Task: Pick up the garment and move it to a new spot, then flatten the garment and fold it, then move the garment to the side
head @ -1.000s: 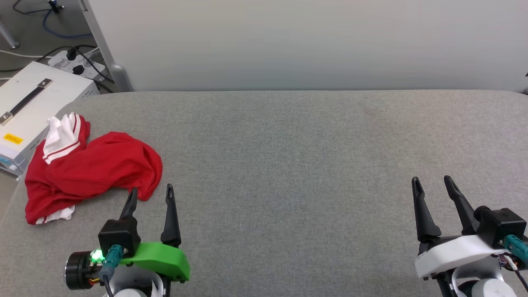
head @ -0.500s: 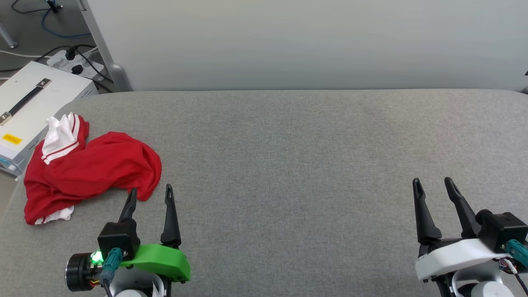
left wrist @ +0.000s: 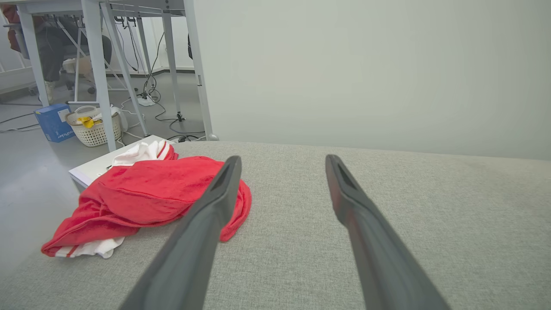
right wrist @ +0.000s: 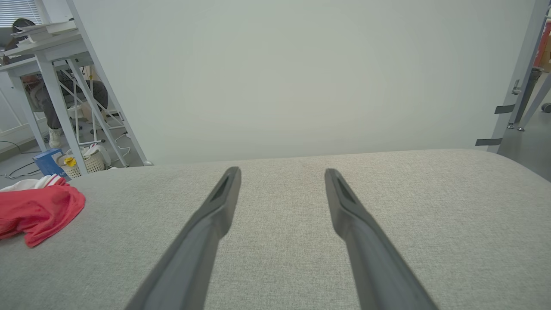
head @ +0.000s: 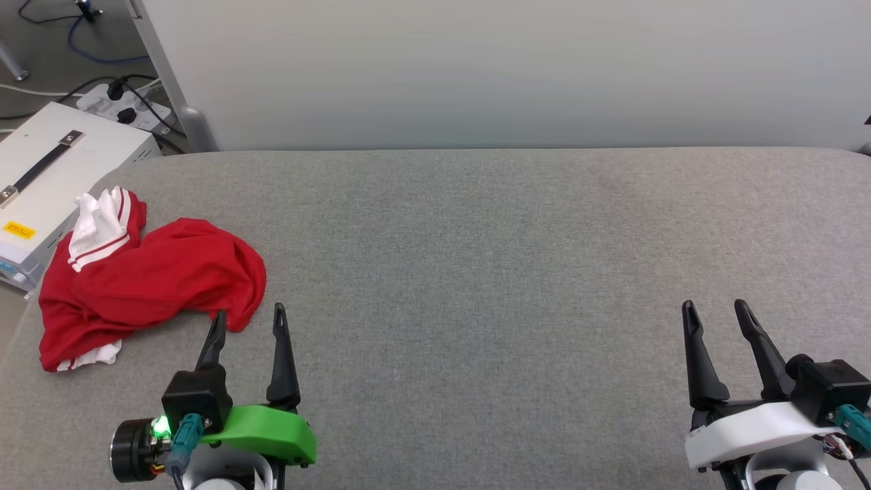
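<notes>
Since a second ago: the right gripper (head: pixel 714 304) has sunk slightly in the head view. The left gripper (head: pixel 249 312) has barely shifted, and the garment has not been touched.

Both grippers are spread wide and empty. The left fingertips sit just beside the near edge of the garment (head: pixel 150 279). It lies crumpled at the left end of the grey surface (head: pixel 476 258), with a white sleeve bunched at its far end, next to a white case (head: pixel 47 170).

Step in hand: pick-up, not yet begun. Judgement: advance the left gripper onto the thick red fold, pinch several layers, and lift clear before carrying it toward the centre. Risk: a thin pinch may slip, or the cloth may drag off the edge.
</notes>
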